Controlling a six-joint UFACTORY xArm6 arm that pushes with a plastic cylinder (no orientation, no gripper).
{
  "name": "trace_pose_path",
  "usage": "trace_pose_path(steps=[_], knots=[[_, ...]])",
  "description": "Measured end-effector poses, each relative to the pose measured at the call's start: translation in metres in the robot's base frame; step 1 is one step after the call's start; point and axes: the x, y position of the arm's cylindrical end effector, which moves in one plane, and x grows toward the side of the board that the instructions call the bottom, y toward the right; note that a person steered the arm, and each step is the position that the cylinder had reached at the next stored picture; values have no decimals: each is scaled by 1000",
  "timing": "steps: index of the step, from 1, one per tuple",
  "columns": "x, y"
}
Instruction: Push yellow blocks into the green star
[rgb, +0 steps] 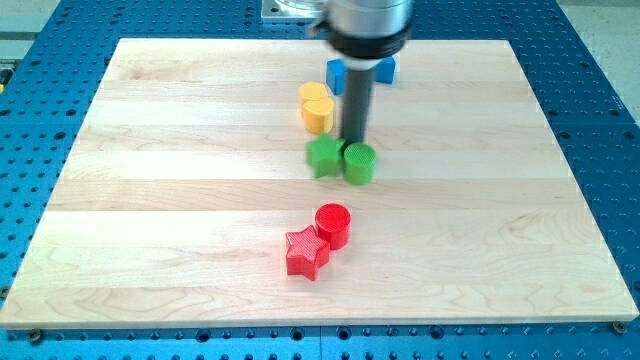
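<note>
A yellow heart-shaped block (316, 107) stands above the board's middle. Just below it sits a green star (323, 156), touching a green cylinder (360, 163) on its right. My tip (353, 141) comes down right behind the two green blocks, at the gap between them, and to the lower right of the yellow blocks. Two yellow blocks show.
A blue block (340, 73) sits near the view's top, partly hidden behind the rod. A red cylinder (333, 225) and a red star (306, 253) touch each other below the middle. The wooden board (150, 200) lies on a blue perforated table.
</note>
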Motion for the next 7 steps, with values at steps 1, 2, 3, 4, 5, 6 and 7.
trace_pose_path(steps=[1,2,3,4,5,6,7], knots=[[34,9],[-15,21],[-21,-49],[-103,-72],[-184,-47],[-189,25],[-125,-7]])
